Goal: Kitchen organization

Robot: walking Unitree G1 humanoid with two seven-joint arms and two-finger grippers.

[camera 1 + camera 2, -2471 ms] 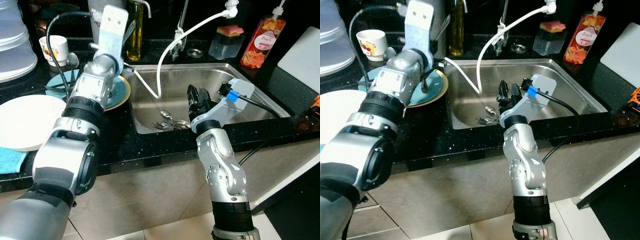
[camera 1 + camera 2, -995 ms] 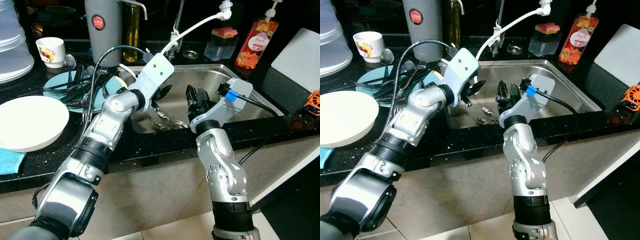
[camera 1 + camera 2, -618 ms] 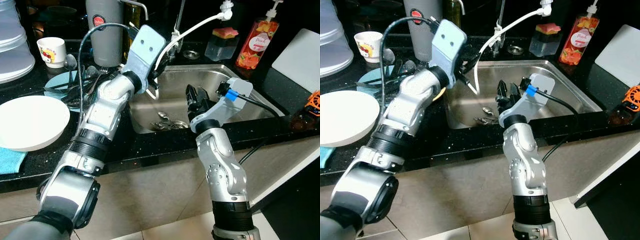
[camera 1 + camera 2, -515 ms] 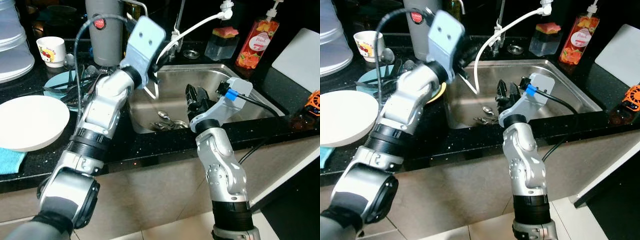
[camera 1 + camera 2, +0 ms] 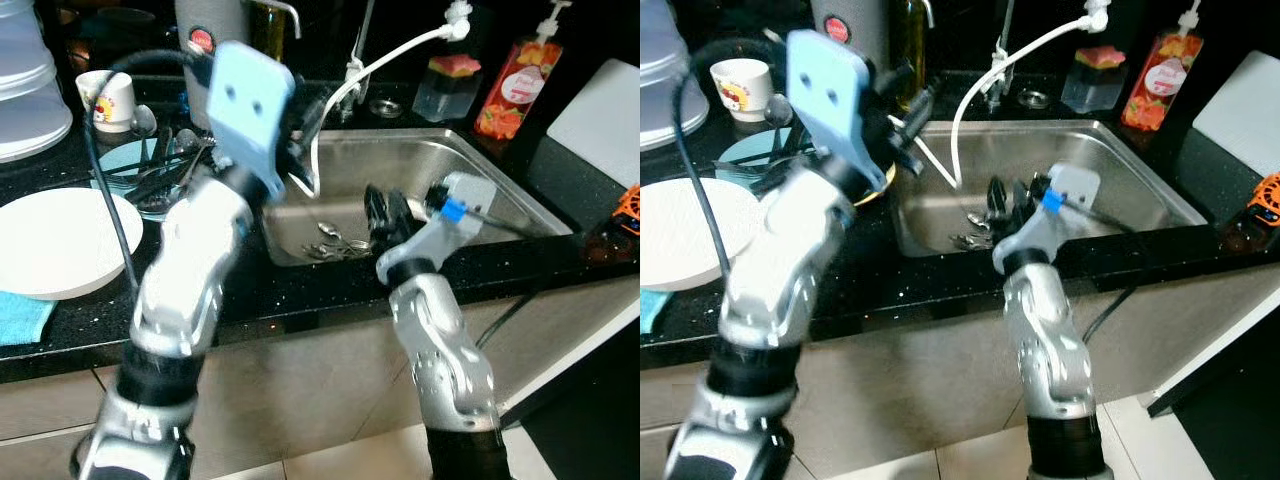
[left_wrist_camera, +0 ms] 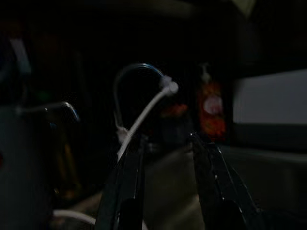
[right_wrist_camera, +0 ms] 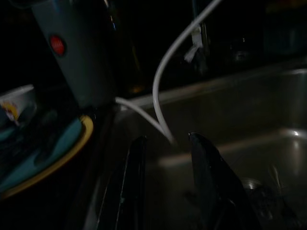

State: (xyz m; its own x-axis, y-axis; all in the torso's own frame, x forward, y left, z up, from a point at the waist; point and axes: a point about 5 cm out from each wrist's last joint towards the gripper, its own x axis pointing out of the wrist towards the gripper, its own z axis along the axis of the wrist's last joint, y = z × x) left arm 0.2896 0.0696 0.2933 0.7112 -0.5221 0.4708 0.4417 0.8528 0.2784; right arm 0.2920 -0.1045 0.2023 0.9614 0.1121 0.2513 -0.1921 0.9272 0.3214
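The left gripper (image 6: 165,191), fingers apart and empty, is raised over the sink's (image 5: 480,170) left rim, beside the white hose (image 5: 385,55). The right gripper (image 7: 165,187), also apart, hangs above the spoons (image 5: 335,243), which are dim in its wrist view.

We're looking at the sink (image 5: 500,175) ahead, spoons (image 5: 335,240) lying in it, a hose (image 5: 330,110) dangling in. Left of it on the counter (image 5: 250,290), a plate (image 5: 120,165) is carrying cutlery (image 5: 165,165), a bowl (image 5: 55,240) sitting nearer, a cup (image 5: 108,100) behind.

"Peach" can be read on the soap bottle's label.
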